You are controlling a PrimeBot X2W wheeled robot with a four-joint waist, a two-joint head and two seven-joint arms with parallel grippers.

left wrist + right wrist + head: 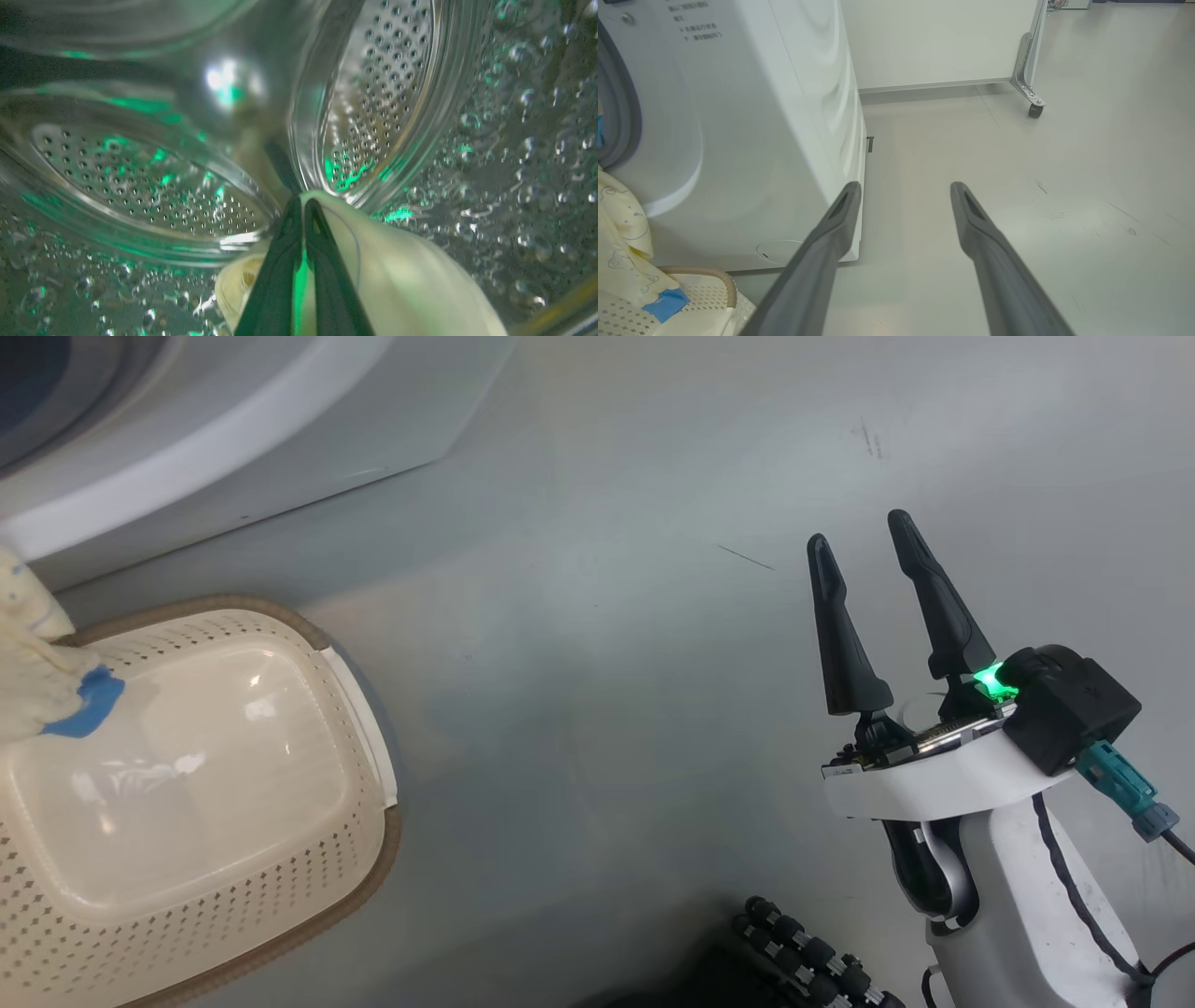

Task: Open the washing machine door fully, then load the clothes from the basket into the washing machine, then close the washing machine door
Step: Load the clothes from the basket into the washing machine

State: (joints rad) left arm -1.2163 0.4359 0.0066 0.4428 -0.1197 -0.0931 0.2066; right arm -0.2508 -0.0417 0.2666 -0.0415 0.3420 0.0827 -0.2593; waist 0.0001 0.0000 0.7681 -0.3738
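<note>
In the left wrist view my left gripper [302,201] is inside the perforated steel drum [383,84] of the washing machine [280,420]. Its fingers are shut on pale-yellow clothes [397,270]. More pale-yellow clothes [28,681] with a blue cloth piece [89,705] hang at the head view's left edge, over the cream basket [355,775]. The basket stands on the floor beside the washer [761,116]. My right gripper [859,527] is open over bare floor, right of the basket, with nothing between its fingers. The washing machine door is out of view.
A white panel on a metal leg with a caster [1034,109] stands behind the washer's right side. My base's black rollers [812,952] show at the bottom. Grey floor stretches between the basket and my right arm.
</note>
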